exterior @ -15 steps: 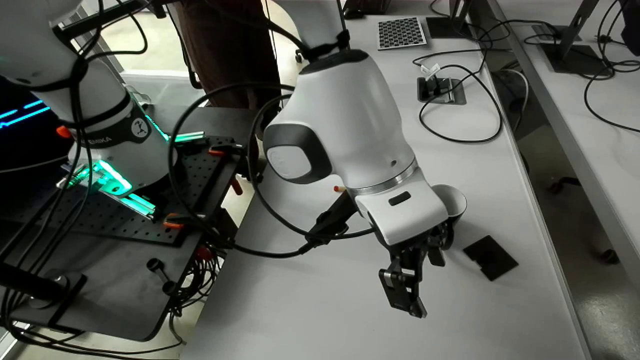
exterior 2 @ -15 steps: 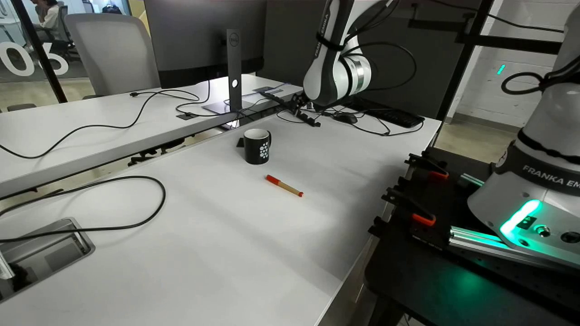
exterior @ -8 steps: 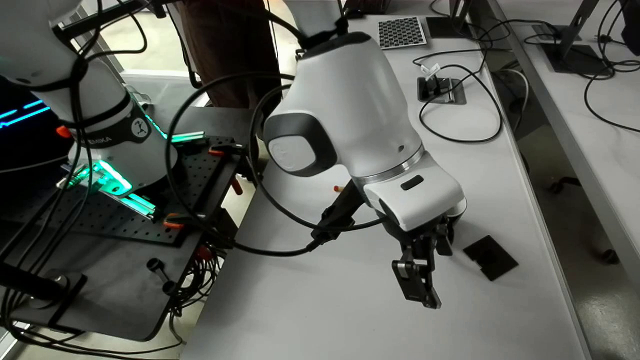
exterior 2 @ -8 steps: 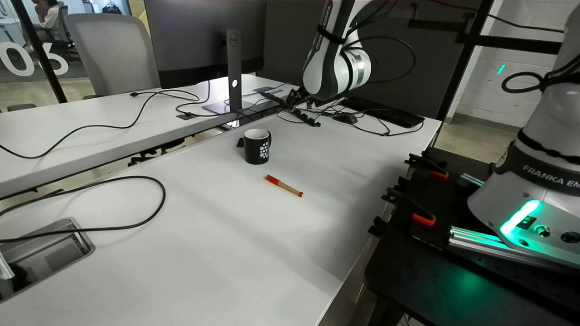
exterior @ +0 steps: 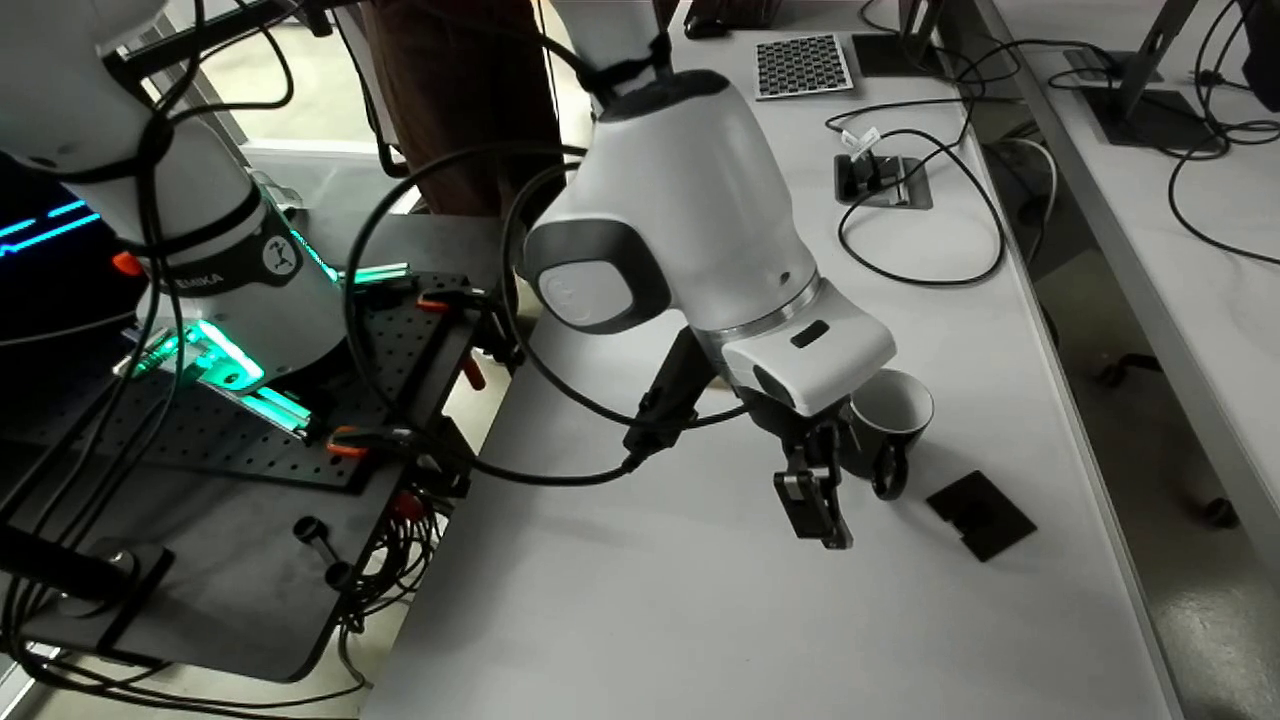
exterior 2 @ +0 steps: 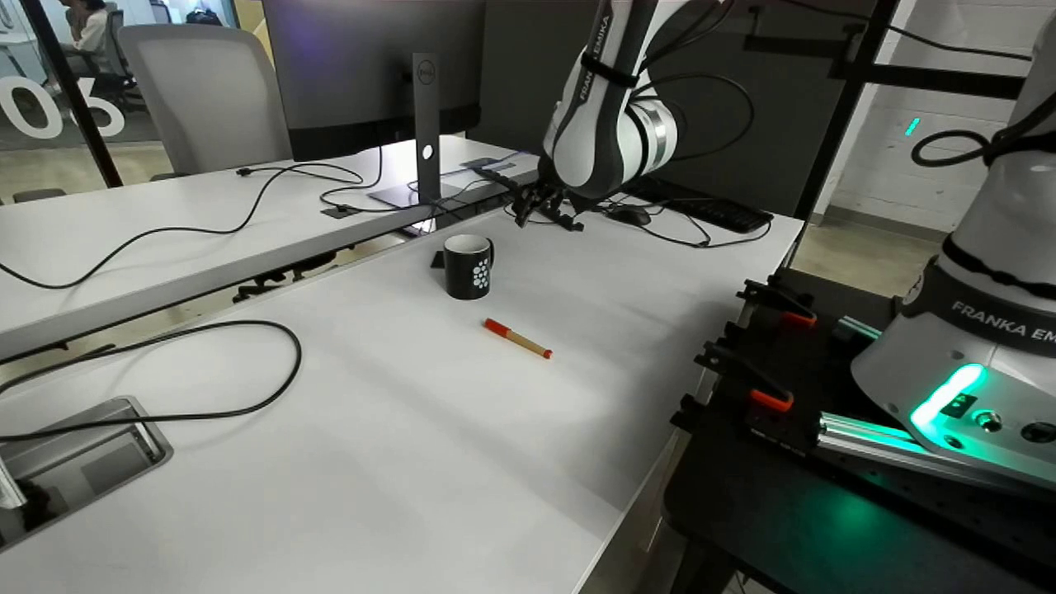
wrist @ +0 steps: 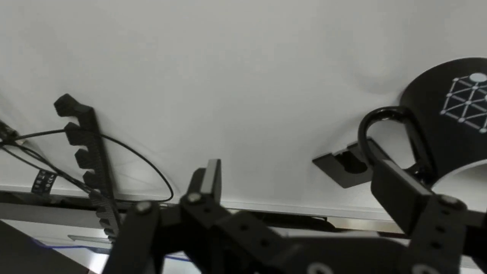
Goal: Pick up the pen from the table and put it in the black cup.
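Above the table (exterior 2: 396, 445), near the cup (exterior 2: 462, 272), hovering with gripper (wrist: 297, 163) spread and empty; likely at the reaching step. Must next line up over the pen (exterior 2: 517, 339), lying near the cup, and descend. Can barely see pen behind the arm (exterior: 700, 200) in an exterior view; can't find it in wrist view.

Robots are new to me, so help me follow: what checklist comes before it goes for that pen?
1. The pen lies on the table: ok.
2. The gripper is open and holds nothing: ok.
3. The gripper is over the pen: not ok; the wrist view shows no pen.
4. The black cup stands upright: ok.
5. The gripper is apart from the black cup: ok, an exterior view shows a gap.
6. The gripper's height above the table: ok, it hovers well clear.
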